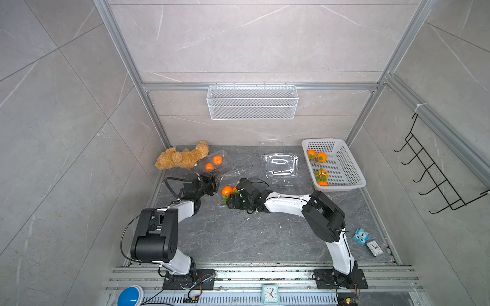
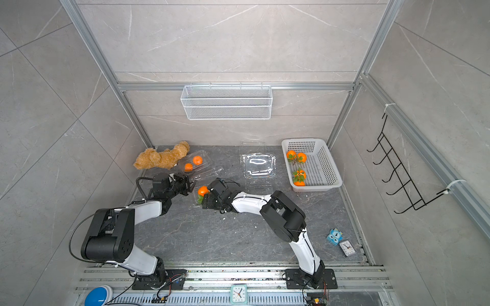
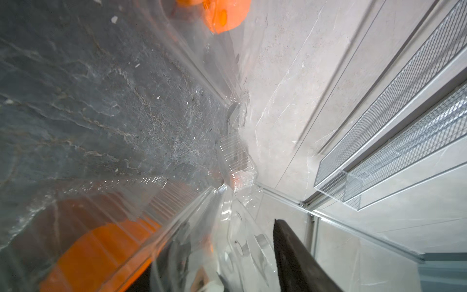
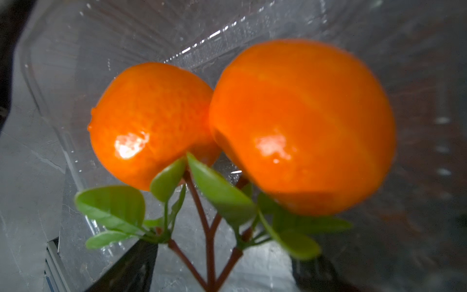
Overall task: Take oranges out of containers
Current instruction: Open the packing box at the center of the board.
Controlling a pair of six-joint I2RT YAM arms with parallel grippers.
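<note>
The right claw (image 4: 225,252) is seen with its jaws spread wide, and nothing is clamped. The reddish forked stem (image 4: 209,242) of a leafy orange pair (image 4: 300,126) is framed between the two dark fingers (image 4: 126,268) without being pinched (as far as can be judged from the wrist view). That pair is lodged inside a clear container (image 4: 151,30), which is placed on the dark tabletop (image 1: 252,233) between the two claws.

Over to the left claw (image 1: 215,186): it is shown partly open, just beside that container. A clear plastic flap (image 3: 242,247) is caught between its fingers (image 3: 298,260), but whether the flap is actually touched cannot be told.

Two more oranges (image 1: 217,160) are seen inside a second container (image 1: 224,166), just beside the teddy bear (image 1: 183,157). An empty container (image 1: 281,165) is laid open near the white basket (image 1: 350,164), and four oranges (image 1: 321,157) are seen lying along one side of that basket.
</note>
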